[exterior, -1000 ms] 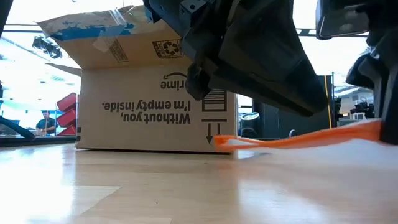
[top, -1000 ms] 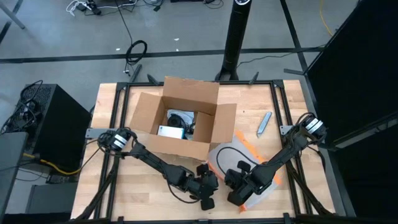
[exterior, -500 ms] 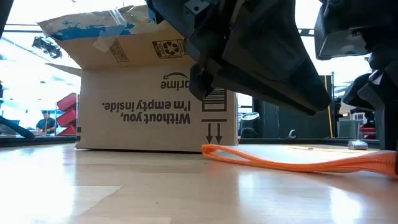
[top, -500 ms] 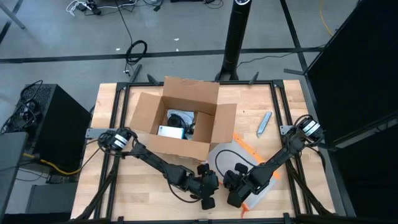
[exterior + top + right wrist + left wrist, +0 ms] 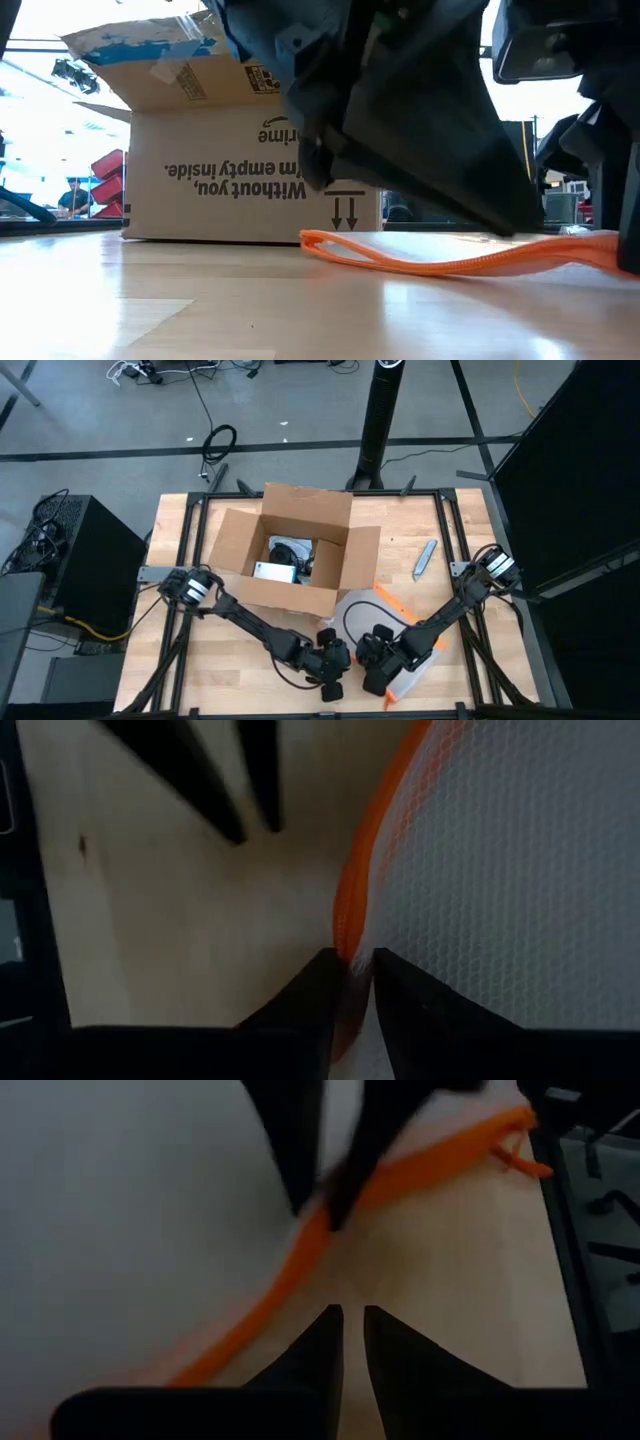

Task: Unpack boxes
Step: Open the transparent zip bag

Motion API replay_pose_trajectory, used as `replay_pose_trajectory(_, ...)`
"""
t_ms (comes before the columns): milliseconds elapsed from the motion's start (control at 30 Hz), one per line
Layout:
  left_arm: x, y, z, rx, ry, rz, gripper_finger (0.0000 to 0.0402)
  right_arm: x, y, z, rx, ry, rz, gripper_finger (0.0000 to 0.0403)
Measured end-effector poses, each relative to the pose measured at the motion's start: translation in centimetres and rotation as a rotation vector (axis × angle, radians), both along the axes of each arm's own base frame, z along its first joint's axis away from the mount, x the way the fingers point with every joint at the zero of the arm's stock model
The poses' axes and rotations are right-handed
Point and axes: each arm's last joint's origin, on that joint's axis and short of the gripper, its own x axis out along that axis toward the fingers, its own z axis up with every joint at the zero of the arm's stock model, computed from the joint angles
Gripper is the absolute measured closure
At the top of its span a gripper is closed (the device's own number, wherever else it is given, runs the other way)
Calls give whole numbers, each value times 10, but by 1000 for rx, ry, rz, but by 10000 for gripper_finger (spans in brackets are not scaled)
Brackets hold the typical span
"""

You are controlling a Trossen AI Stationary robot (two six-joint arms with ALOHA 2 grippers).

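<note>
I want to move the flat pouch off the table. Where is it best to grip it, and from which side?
Probably the pouch's orange edge: the pouch lies flat on the table, so pinch that rim level from the front, where the right gripper is already part open around it; the left gripper is beside.

crowded near edge, open box mouth

both your grippers, left gripper [image 5: 332, 660] and right gripper [image 5: 371, 660], sit low and almost touching beside the orange-edged pouch [image 5: 400, 622], so little room lies between them. the cardboard box [image 5: 290, 555] blocks the table's middle; bare table [image 5: 205, 655] lies left of the arms.
</note>
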Motion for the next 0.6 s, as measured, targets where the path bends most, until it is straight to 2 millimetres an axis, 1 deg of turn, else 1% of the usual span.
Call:
replay_pose_trajectory(100,1,-8,-7,-33,-17,-29,368,2,-2,0,18,7,-5,354)
replay_pose_trajectory(167,1,-13,-7,-48,-36,-37,366,4,-4,0,27,12,-12,382)
replay_pose_trajectory(233,1,-17,-5,-66,-71,-38,365,5,-5,0,33,16,-15,395)
replay_pose_trajectory(267,1,-19,-4,-71,-90,-32,366,5,-5,0,37,16,-22,396)
replay_pose_trajectory(600,5,-17,-16,-49,-143,132,369,9,-2,6,63,-2,-38,399)
